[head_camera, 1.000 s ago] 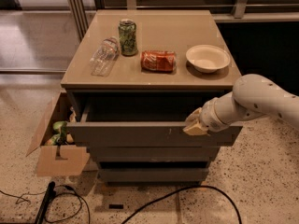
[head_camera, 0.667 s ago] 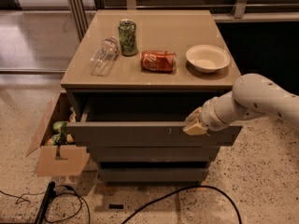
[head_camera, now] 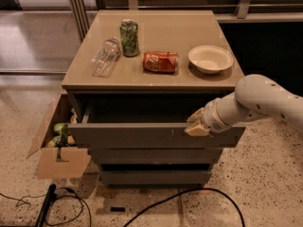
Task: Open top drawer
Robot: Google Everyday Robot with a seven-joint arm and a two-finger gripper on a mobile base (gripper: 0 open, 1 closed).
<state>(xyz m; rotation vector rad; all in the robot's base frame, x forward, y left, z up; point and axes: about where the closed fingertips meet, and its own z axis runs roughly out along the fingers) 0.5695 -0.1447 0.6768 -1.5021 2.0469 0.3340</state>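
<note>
At the right of the top drawer's (head_camera: 142,135) upper edge I have the gripper (head_camera: 196,125), touching the front; whether it clamps that edge I cannot tell. The drawer stands partly pulled out beneath the cabinet top (head_camera: 161,82)

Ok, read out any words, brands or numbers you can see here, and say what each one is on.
No text can be read.
Green can: printed design, too blurred to read.
Red package lying flat beside it: pale print, too blurred to read.
Top drawer, with the gripper at its front edge, right of centre: no text visible.
</note>
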